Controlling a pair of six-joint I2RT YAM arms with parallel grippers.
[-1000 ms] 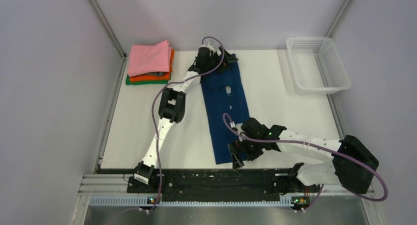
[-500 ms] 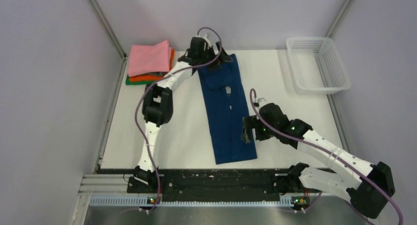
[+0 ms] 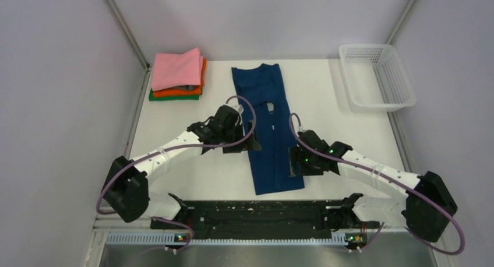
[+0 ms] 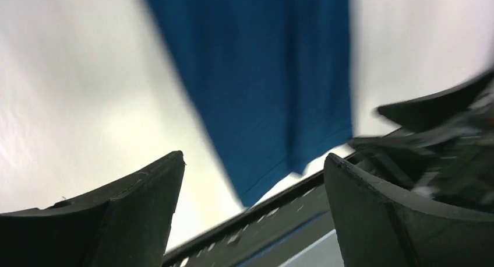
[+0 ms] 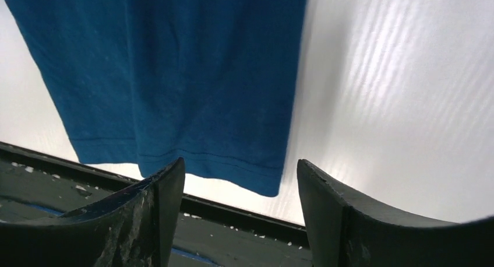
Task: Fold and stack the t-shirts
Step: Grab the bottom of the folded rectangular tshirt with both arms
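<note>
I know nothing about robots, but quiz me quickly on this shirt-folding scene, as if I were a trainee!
1. True or false: the left gripper and the right gripper both stand open.
2. Which shirt tops the folded stack? A green, B pink, C orange.
3. Fill in: the white basket stands at the table's far ___ corner.
Key: 1 true; 2 B; 3 right.
</note>
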